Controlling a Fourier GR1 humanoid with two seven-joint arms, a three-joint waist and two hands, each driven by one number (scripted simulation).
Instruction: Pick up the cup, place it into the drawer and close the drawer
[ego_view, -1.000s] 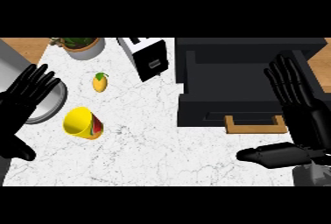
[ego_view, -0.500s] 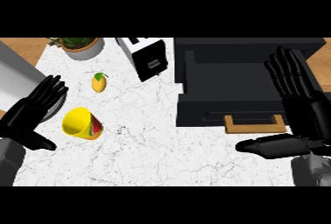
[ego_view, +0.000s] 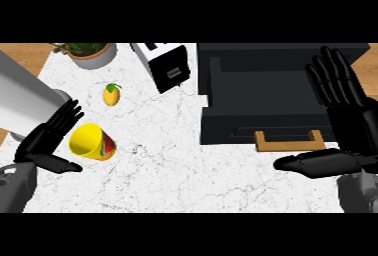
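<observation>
The left hand (ego_view: 46, 140) sits just left of the yellow plastic cup with the red-green print (ego_view: 91, 143), fingers straight and spread, holding nothing. That cup stands upright on the white marble counter (ego_view: 170, 170), well left of the open black drawer (ego_view: 277, 95); it looks light, stiff and kinda slick, so I'd wrap around its wall. The right hand (ego_view: 343, 115) rests right of the cup, over the drawer, fingers straight and empty.

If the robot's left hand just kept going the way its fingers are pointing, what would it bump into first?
The left hand points up and to the right. The yellow cup stands just beside the fingers, so it would probably brush the cup's rim first; farther along that line sits the small orange fruit. Height is hard to judge.
</observation>
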